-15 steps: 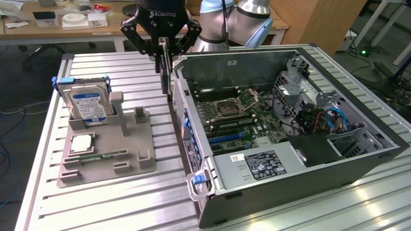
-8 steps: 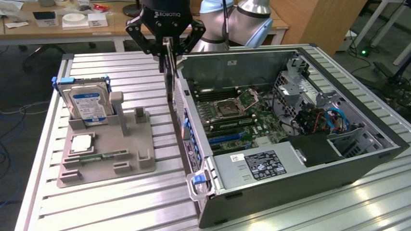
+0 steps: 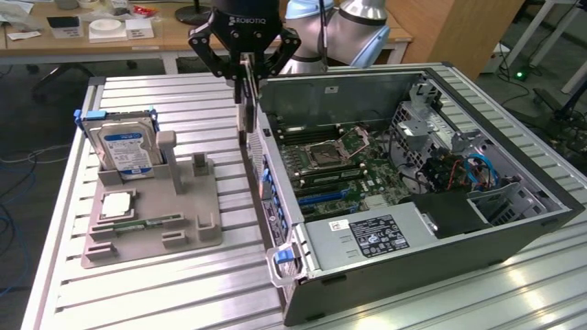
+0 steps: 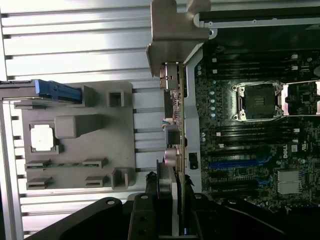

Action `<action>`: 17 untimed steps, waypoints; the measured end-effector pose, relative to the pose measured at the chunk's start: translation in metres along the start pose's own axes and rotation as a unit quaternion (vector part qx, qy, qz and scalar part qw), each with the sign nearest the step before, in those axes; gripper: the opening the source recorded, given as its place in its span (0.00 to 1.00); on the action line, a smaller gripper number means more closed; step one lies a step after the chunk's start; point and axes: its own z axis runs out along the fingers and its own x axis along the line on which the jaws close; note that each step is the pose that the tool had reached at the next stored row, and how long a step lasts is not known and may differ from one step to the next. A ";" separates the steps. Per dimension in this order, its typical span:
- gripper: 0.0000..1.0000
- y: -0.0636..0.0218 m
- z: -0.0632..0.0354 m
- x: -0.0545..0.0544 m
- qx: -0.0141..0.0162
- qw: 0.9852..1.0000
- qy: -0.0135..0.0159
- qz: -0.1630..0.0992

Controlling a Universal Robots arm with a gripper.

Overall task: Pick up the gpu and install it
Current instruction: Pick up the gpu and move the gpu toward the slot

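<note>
Gpu (image 3: 246,110) clamped upright in tool (image 3: 245,74), above slatted metal table (image 3: 165,289) beside open computer case (image 3: 513,240); wooden desk (image 3: 27,42) behind.

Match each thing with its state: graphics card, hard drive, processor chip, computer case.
Things:
1. graphics card
2. hard drive
3. processor chip
4. computer case

States:
A. lying flat in the grey holder
B. lying on its side, open, inside showing
C. held on edge between the fingers
D. standing upright in the grey holder

Pairs: 1-C, 2-D, 3-A, 4-B
</note>
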 end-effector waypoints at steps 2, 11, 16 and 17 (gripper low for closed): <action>0.28 0.0002 0.0000 -0.002 0.000 1.000 0.000 0.000; 0.28 0.0015 0.0002 -0.020 0.000 1.000 0.000 0.000; 0.28 0.0021 0.0002 -0.027 0.000 1.000 0.000 0.000; 0.28 0.0022 0.0002 -0.028 0.000 1.000 0.000 0.000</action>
